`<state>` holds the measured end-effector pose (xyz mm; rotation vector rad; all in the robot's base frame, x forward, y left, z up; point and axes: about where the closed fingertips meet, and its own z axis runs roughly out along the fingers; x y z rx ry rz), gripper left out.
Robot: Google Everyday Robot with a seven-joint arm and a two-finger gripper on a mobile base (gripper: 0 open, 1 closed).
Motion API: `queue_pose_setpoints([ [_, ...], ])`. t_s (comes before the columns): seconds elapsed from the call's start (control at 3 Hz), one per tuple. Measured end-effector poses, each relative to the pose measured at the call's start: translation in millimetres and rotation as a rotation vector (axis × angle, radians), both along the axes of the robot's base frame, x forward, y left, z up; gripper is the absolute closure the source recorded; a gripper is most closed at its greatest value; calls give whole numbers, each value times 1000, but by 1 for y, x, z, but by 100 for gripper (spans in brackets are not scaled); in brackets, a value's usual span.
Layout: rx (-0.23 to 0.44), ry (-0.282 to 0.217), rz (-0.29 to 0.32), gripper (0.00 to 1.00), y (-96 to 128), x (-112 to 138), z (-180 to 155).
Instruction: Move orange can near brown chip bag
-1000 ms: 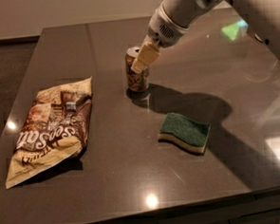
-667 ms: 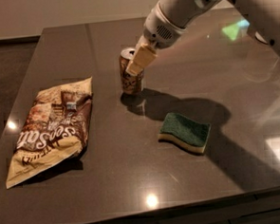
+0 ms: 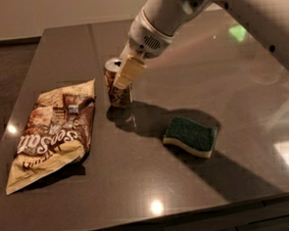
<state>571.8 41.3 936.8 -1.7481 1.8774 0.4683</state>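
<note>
The orange can (image 3: 115, 93) stands on the dark table (image 3: 139, 186), just right of the upper right corner of the brown chip bag (image 3: 52, 130). The bag lies flat at the table's left side. My gripper (image 3: 121, 75) comes down from the upper right and is shut on the can's upper part. One cream fingertip (image 3: 127, 72) lies across the can's front; the other is hidden behind the can. The can leans slightly and a narrow gap separates it from the bag.
A green-and-yellow sponge (image 3: 191, 135) lies to the right of the can, in the arm's shadow. The table's front edge runs along the bottom of the view and its left edge is just beyond the bag.
My gripper has carried the can to the left, from the table's middle to just beside the bag. The bag and the sponge have not moved.
</note>
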Motion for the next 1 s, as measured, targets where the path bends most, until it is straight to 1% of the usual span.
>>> queue_pose_setpoints([
  [0.33,4,6,40,100,15,-4,-4],
  [0.67,8,9,64,82,25,-7,-5],
  [1.0,6,17,71,59,29,-7,-11],
])
